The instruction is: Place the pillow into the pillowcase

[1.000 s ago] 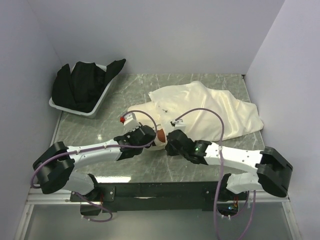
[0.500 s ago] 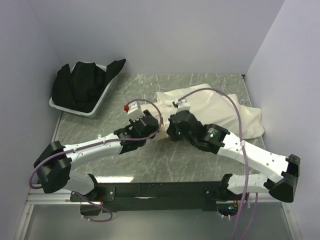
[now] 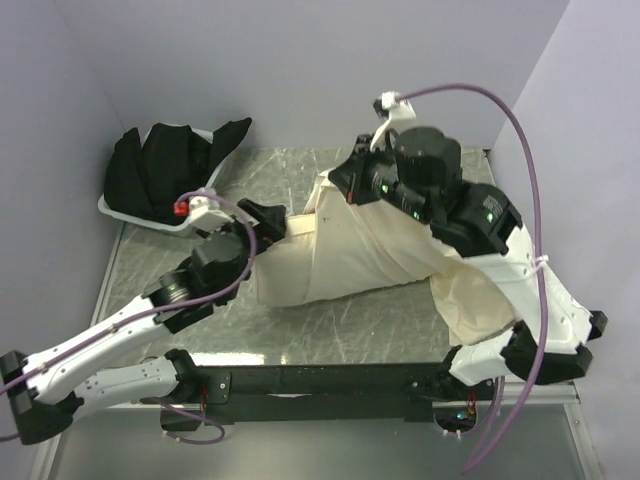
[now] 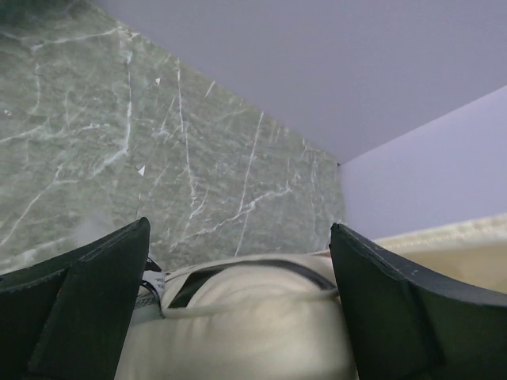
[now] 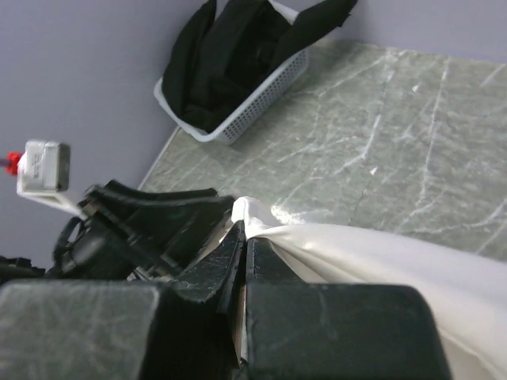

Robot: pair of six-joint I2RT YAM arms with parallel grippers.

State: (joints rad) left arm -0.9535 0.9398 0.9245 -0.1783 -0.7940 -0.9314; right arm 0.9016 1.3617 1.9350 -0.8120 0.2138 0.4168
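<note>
The cream pillowcase (image 3: 400, 240) stretches from the table's middle up to my right gripper (image 3: 342, 186), which is raised near the back wall. In the right wrist view this gripper (image 5: 245, 229) is shut on a pinched fold of the pillowcase (image 5: 380, 253). My left gripper (image 3: 272, 222) hangs open at the cloth's left end. In the left wrist view the padded pillow (image 4: 253, 332) bulges between the wide-apart fingers (image 4: 103, 285) of the left gripper (image 4: 238, 231), apart from both. A cloth hem (image 4: 261, 264) arches over it with a dark gap. From above, the pillowcase hides the pillow.
A white basket (image 3: 170, 222) full of bundled black cloth (image 3: 165, 170) stands at the back left, close to the left arm's wrist. Grey walls close the table on the left, back and right. Purple cables loop over both arms.
My left gripper has opened and let go, and moved left and back. My right arm has risen toward the back wall, still shut on the pillowcase, pulling it taut over the pillow.
</note>
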